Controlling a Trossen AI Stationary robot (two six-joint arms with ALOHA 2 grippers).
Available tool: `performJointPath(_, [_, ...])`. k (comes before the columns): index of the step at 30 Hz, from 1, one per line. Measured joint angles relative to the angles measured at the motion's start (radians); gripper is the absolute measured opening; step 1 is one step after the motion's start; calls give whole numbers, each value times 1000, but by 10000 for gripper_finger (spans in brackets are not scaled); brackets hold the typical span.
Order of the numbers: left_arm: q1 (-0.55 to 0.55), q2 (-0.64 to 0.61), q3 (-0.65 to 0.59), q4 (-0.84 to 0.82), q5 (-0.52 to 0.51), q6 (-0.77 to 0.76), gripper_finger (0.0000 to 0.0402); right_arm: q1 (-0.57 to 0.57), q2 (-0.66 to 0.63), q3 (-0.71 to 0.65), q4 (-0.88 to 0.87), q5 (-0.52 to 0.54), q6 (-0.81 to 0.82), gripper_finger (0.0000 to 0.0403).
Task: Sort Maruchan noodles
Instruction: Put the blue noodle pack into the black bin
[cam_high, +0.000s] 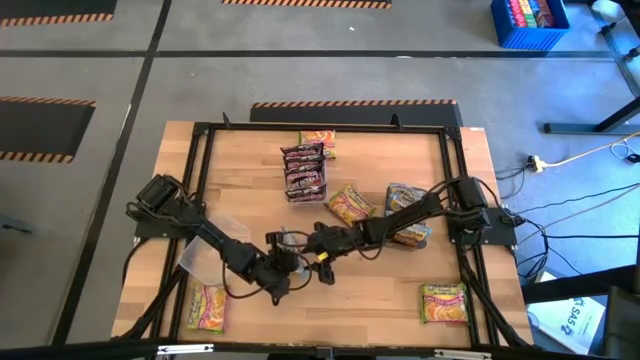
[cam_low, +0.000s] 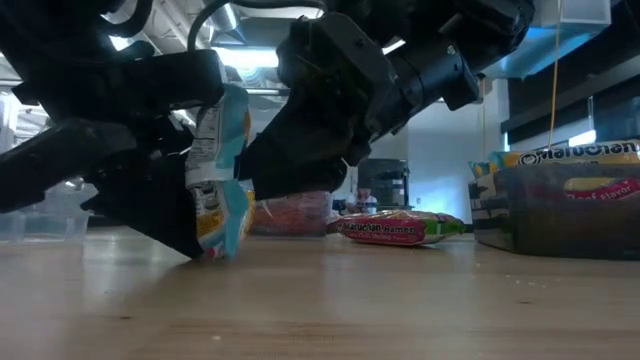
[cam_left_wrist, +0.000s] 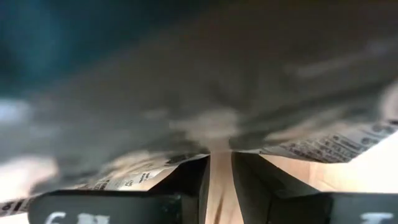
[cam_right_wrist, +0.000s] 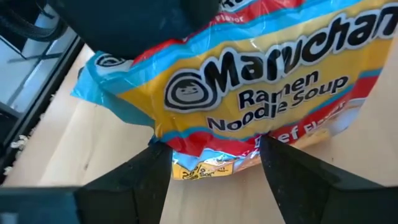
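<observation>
Risk of tearing: light-blue packet (cam_low: 220, 170) upright on bench (cam_low: 320, 300), pinched by left gripper (cam_high: 278, 268), right gripper (cam_right_wrist: 211, 158) spread around it, likely untouched; opposing pulls could rip it.

Left wrist view: packet (cam_left_wrist: 205, 93) fills the pic, pressed close to lens, blurred, only small print legible at edges, colour can't tell.

Right wrist view: same packet (cam_right_wrist: 261, 81) cut off at top and right edges, top-left corner hidden behind left gripper (cam_right_wrist: 130, 25).

High view: packet betw. the grippers mostly hidden by arms.

Low view: bin (cam_low: 565, 210) cut off at right edge, "Maruchan" legible on contents.
</observation>
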Motion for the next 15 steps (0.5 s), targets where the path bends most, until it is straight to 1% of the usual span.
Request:
performJointPath(5, [-4, 0, 0, -2, -44, 29, 60, 6, -1, 0, 0, -4, -65, 241])
performJointPath(9, [-18, -6, 0, -24, -60, 94, 60, 9, -3, 1, -23, 9, -106, 241])
performJointPath(15, [-54, -11, 4, -72, -108, 86, 60, 7, -2, 2, -42, 9, -119, 241])
